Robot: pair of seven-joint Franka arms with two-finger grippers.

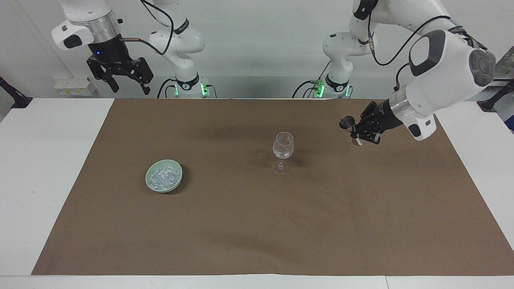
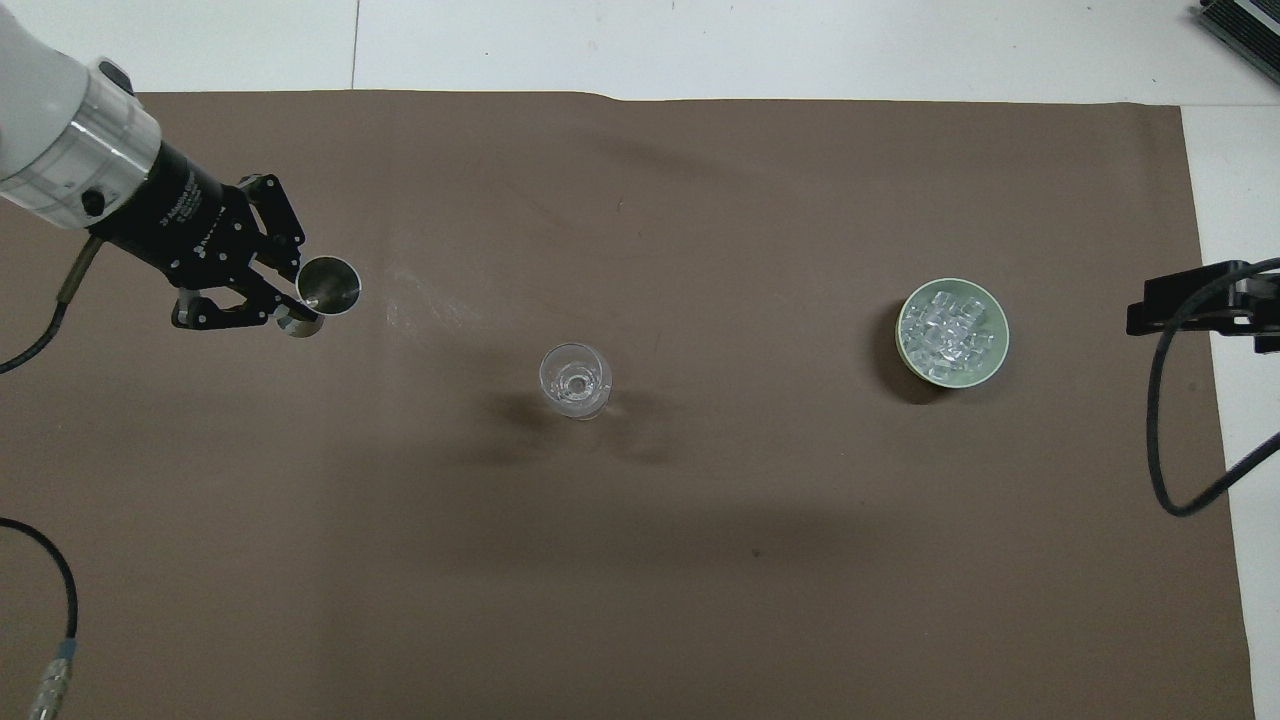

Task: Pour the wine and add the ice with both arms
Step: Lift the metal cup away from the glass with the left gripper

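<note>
Starting at the right arm's end, we see the right gripper (image 1: 127,83) hanging high above the table's (image 1: 48,168) edge, its fingers spread and holding nothing; that arm waits. On the brown mat (image 1: 257,224) below sits a green bowl (image 1: 164,176) with the ice (image 1: 163,177) heaped inside (a glittering pile of clear cubes). Toward the middle of the mat we find the glass (image 1: 283,151) standing upright, well apart from the bowl. At the left arm's end, the left gripper (image 1: 358,129) hovers over the mat, clenched around the waist of a steel jigger (image 1: 350,129), which it holds tilted.
</note>
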